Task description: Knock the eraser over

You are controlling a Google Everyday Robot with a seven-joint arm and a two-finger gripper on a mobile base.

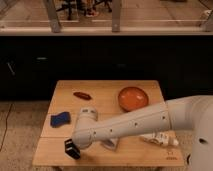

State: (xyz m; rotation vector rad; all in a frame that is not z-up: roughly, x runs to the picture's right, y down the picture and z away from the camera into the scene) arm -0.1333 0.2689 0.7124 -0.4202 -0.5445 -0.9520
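While near table's (50, 155) front-left edge | gripper (73, 150): over bare table

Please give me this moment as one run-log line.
gripper: low at table's front-left edge | eraser: not identifiable | blue pad: behind gripper, apart

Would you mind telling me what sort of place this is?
Probably an office or lab: dark cabinets, office chairs behind glass, a wooden table. The pincer sits at the table's front-left edge.
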